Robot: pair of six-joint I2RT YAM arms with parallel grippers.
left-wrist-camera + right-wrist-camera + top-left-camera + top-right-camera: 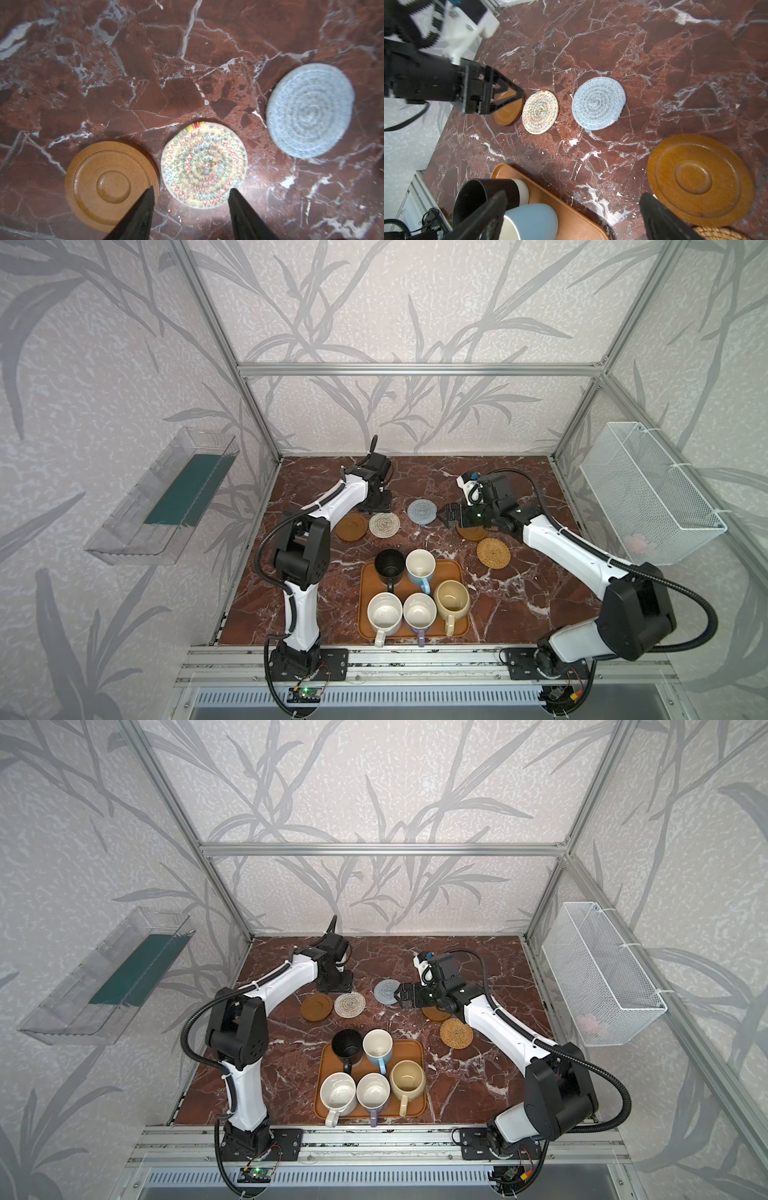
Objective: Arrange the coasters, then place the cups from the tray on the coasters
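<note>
The left gripper (192, 189) stands partly open with nothing in its grasp; in the left wrist view one fingertip (150, 194) shows over the rim of a brown wooden coaster (108, 185) and the other over the edge of the cream woven coaster (204, 164), so the narrow seam between those two discs falls between the jaws; whether either tip touches a disc I cannot tell; the blue-grey woven coaster (309, 110) lies apart from the cream one, off to the side of the claw; in both top views these three form a row across the far middle of the marble table (519, 593), wooden at the left, blue-grey at the right; the right gripper (573, 195) is spread wide and holds nothing; its tips point at the blue-grey disc from the right; the second wooden coaster (699, 180) lies just beside one finger and, in both top views, partly under the gripper's body; the tan rattan coaster (493, 553) sits just beside that disc, nearer the front; the tray (455, 570) lies at the front middle, well apart from the left claw, carrying all five upright cups: black mug (389, 566), light blue mug (420, 566), speckled white mug (384, 610), lavender mug (419, 610), beige-yellow mug (452, 599); no cup stands on a coaster.
</note>
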